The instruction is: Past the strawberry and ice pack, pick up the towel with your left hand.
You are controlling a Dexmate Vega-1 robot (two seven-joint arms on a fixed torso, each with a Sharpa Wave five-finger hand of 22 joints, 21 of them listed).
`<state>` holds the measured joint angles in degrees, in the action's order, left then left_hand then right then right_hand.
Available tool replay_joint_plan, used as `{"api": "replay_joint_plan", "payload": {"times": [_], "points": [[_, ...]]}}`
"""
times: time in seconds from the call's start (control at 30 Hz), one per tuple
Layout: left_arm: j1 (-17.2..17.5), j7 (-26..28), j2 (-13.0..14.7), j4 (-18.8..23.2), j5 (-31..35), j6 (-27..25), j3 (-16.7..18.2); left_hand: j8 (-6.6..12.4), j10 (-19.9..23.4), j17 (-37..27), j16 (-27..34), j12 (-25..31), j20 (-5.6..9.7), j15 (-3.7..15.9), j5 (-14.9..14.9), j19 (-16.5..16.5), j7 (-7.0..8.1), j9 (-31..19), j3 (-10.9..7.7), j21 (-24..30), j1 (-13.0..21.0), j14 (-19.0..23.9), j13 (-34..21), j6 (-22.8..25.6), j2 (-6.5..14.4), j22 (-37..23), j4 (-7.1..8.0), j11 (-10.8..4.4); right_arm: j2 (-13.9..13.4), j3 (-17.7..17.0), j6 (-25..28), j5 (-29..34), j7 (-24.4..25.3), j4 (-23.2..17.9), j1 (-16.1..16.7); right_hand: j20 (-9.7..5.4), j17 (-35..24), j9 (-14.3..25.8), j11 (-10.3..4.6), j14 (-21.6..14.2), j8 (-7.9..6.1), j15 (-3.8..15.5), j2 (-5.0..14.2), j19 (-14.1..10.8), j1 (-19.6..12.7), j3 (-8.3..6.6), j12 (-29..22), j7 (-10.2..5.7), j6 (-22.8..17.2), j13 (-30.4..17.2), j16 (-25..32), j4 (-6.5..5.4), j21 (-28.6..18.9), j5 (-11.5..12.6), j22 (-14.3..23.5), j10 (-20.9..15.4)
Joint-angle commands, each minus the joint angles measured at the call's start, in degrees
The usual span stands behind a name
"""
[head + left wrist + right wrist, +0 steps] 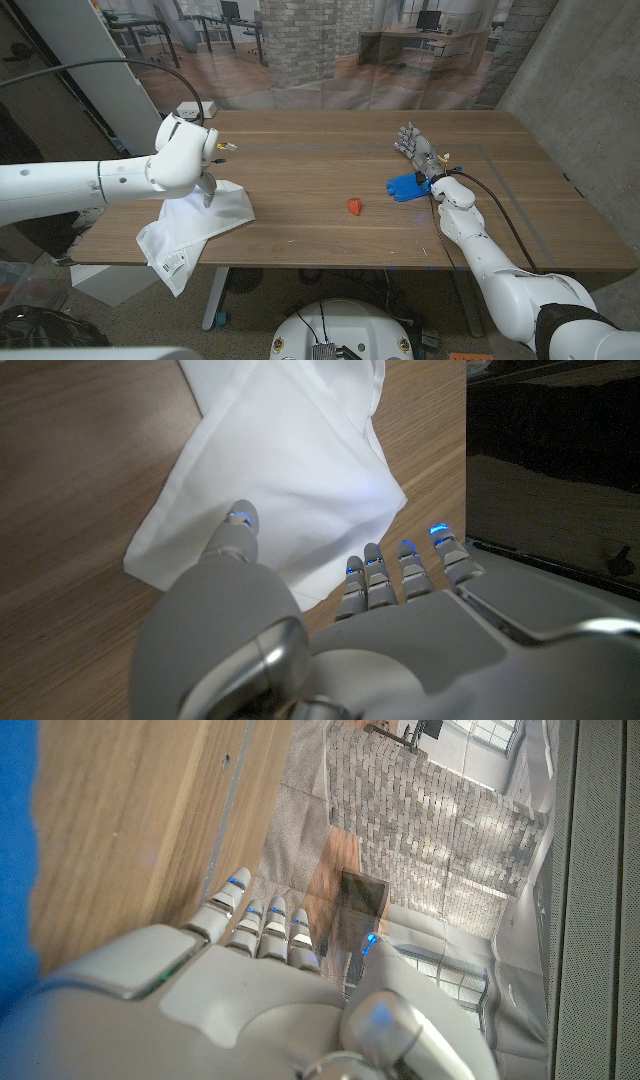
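Note:
A white towel (pixel 197 226) lies crumpled at the table's front left, one labelled corner hanging over the edge. My left hand (pixel 207 186) hovers just above the towel (pixel 290 450), fingers pointing down and spread; in the left wrist view the left hand (pixel 330 620) holds nothing, its fingertips (pixel 240 516) close over the cloth. A red strawberry (pixel 355 206) sits mid-table. A blue ice pack (pixel 407 186) lies right of it. My right hand (pixel 417 147) stands behind the ice pack (pixel 15 870), fingers straight, empty; the right hand (pixel 250 990) fingers stop short of the table's far edge.
The wooden table (pixel 320 150) carries a small white box (pixel 190 110) with a cable at its far left. A grey panel leans behind the table's left end. A wall rises past the right edge.

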<state>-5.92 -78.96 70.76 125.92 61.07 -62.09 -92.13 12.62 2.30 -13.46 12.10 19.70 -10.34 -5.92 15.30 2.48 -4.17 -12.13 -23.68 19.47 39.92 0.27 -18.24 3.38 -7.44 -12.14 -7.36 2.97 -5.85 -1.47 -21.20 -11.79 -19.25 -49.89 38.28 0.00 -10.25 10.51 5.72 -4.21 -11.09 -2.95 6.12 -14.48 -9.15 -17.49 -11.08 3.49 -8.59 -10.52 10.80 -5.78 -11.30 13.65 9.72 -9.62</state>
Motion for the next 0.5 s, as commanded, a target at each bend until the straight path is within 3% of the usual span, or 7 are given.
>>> {"api": "replay_joint_plan", "payload": {"times": [0.03,0.5], "points": [[4.2,0.0,-1.7,-2.7,-0.5,1.8,4.2,0.07,-0.2,-0.1,0.5,0.4,0.13,0.18,0.3,-0.3,-0.08,-0.3,0.45,0.1,-0.1,0.3,-0.3,0.6,0.6,-0.2,0.04,-0.29,0.0,-0.1,-1.2,0.1,-0.2,2.9,-1.3,-0.14,-0.3,0.3,-0.12,-0.6,-0.17,0.03,-0.19,-0.5,0.3,0.00,-0.3,-0.01,-0.6,-0.3,0.2,-0.04,-0.1,0.5,0.2,-0.6],[1.8,0.0,-3.2,-4.9,-0.9,1.1,-0.4,0.01,-0.1,-0.2,0.4,1.1,0.21,0.19,0.3,-0.4,0.01,-0.4,0.98,0.0,0.3,0.2,-0.7,0.8,0.9,-0.2,0.07,-0.32,0.1,-0.2,-2.4,0.1,-0.5,5.3,-2.2,-0.07,-0.3,0.3,-0.12,-0.7,-0.18,0.10,-0.20,-0.5,0.4,0.02,-0.2,-0.02,-0.6,-0.3,0.2,-0.02,0.0,0.6,0.2,-0.6]]}}
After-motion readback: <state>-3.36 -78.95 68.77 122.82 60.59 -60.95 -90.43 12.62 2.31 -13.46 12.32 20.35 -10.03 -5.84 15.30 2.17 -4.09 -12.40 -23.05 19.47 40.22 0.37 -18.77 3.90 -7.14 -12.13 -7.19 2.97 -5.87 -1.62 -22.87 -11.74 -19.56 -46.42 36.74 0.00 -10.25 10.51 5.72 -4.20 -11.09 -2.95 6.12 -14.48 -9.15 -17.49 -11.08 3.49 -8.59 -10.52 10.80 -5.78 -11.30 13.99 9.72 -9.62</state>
